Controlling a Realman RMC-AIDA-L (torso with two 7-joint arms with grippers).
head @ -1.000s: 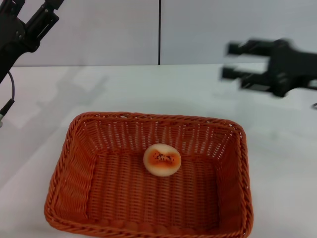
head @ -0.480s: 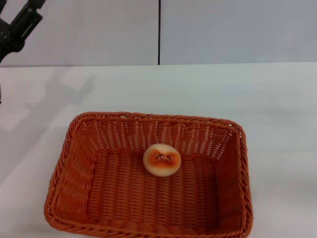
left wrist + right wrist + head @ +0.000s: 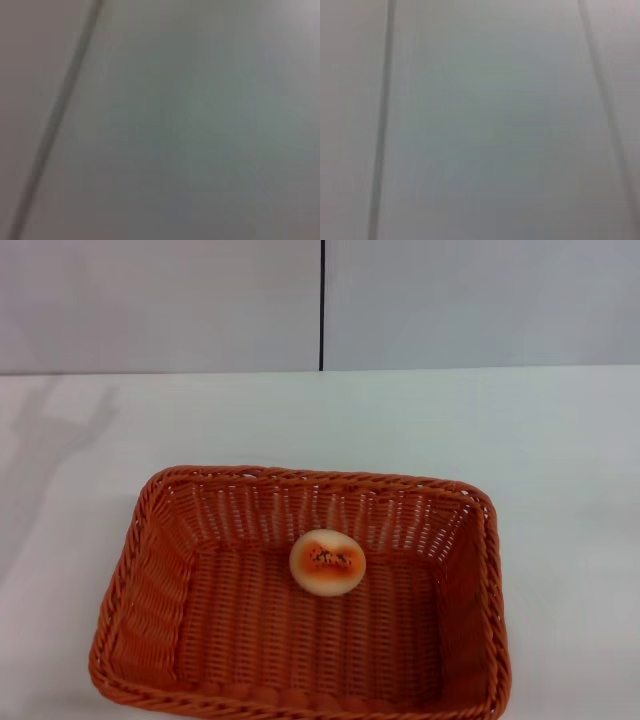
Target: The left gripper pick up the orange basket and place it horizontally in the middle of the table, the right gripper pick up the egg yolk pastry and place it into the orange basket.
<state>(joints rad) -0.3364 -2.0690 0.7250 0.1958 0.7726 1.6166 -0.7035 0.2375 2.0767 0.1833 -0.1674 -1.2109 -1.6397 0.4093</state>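
The orange basket (image 3: 150, 590) lies lengthwise across the middle of the white table (image 3: 560, 440) in the head view, its near rim cut off by the picture's lower edge. Inside it, on the woven floor a little toward the far wall, rests the egg yolk pastry (image 3: 327, 562), cream-coloured with an orange speckled top. Neither the left gripper nor the right gripper shows in any view. Both wrist views hold only a plain pale surface with faint dark lines.
A grey wall panel with a dark vertical seam (image 3: 322, 305) stands behind the table's far edge. A faint shadow (image 3: 60, 425) falls on the tabletop at the far left.
The right arm left the picture at the upper right first, then the left arm withdrew out of the upper left corner. Basket and pastry have not moved.
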